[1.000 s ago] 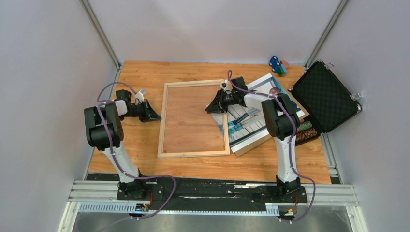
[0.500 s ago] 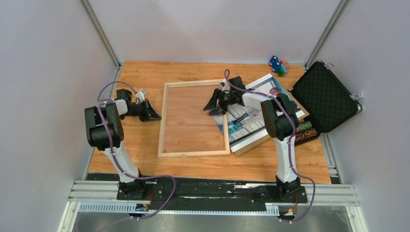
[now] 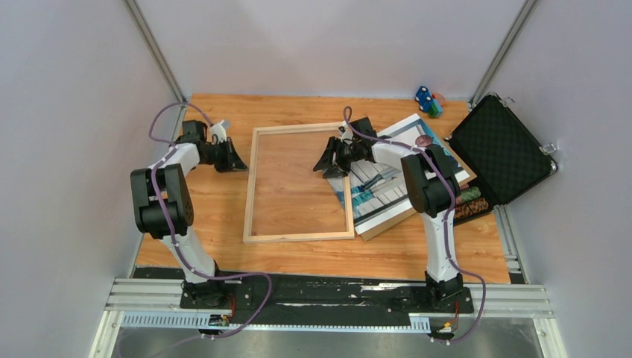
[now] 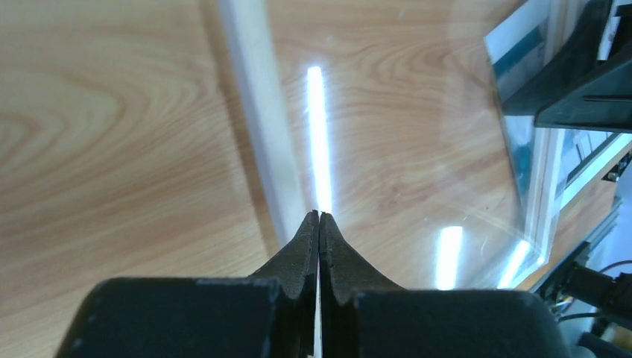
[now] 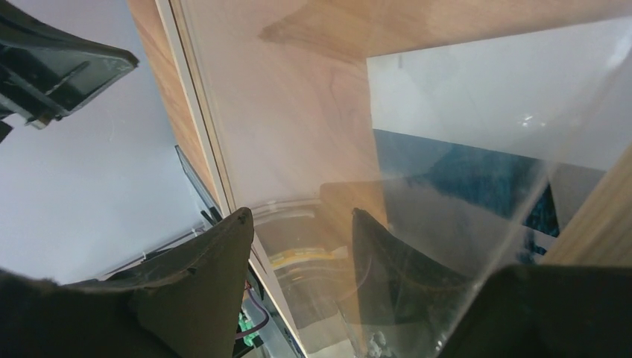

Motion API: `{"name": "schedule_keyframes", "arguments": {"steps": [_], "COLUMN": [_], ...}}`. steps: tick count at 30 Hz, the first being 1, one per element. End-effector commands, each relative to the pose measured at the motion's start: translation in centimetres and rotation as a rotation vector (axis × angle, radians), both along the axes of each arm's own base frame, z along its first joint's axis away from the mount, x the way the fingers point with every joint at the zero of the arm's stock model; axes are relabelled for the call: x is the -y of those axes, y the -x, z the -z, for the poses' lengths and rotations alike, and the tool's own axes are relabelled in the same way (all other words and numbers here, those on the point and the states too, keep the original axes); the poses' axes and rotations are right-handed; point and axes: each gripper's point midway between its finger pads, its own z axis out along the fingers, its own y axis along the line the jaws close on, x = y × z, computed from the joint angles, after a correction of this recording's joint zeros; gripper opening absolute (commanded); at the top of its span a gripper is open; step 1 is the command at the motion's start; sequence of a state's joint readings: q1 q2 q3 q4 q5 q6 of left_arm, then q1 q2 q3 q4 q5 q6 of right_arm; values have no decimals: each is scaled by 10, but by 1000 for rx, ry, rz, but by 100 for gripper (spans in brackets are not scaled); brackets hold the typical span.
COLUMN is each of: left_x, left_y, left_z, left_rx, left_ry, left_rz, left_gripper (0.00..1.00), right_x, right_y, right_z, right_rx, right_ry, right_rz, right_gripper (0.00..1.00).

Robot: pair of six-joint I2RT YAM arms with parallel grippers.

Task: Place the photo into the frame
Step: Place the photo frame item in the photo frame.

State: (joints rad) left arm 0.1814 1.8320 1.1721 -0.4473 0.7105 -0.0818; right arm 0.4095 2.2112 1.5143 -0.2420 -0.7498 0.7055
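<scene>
Left gripper [image 3: 238,166] farther back beside frame [image 3: 251,194]

Wood-grain table [image 3: 387,257]: the frame [image 3: 298,237] lies flat mid-table, long side running away from the arm bases, with table grain showing through the pane. Just right of it a brown backing board [image 3: 384,226] lies skewed with the photo [image 3: 380,190] on top, and the photo's left corner reaches under the frame's right rail. An open black case [image 3: 501,149] sits at the right edge, and a small blue-green toy [image 3: 427,101] is in the far right corner.
</scene>
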Motion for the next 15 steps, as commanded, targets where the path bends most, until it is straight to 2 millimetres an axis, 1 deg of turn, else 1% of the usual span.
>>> {"name": "schedule_keyframes", "arguments": {"steps": [1, 2, 3, 4, 5, 6, 7, 8, 9, 10, 13, 14, 15], "left_x": [24, 35, 40, 52, 54, 73, 87, 93, 105, 112, 140, 146, 158], "left_y": [-21, -23, -24, -25, -28, -26, -25, -26, -24, -26, -22, -23, -20], "left_z": [-51, -56, -58, -61, -61, -63, -60, -61, -56, -57, -48, -46, -43], "left_rx": [152, 165, 170, 179, 182, 188, 183, 189, 181, 190, 177, 179, 173], "left_ry": [-46, -44, -44, -45, -51, -49, -49, -49, -51, -52, -44, -41, -38], "left_rz": [56, 77, 82, 107, 106, 148, 178, 192, 220, 234, 292, 302, 326], "left_gripper": [4, 6, 9, 11, 14, 16, 18, 19, 21, 22, 25, 25, 26], "right_x": [-4, -4, -4, -4, -4, -4, -4, -3, -4, -3, -3, -2, -3], "right_y": [-12, -13, -13, -13, -13, -12, -13, -13, -12, -13, -14, -14, -13], "right_z": [-25, -25, -25, -26, -26, -25, -24, -24, -24, -24, -25, -25, -25], "right_rx": [100, 103, 105, 108, 107, 106, 108, 109, 110, 113, 118, 120, 119], "right_ry": [-6, -6, -3, -4, -3, -1, 1, 2, 3, 5, 7, 7, 8], "right_rz": [-7, -7, -7, -8, -7, -6, -6, -5, -6, -5, -3, -3, -5], "right_gripper": [52, 52, 52, 52, 52, 52, 52, 52, 52, 52, 52, 51, 51]}}
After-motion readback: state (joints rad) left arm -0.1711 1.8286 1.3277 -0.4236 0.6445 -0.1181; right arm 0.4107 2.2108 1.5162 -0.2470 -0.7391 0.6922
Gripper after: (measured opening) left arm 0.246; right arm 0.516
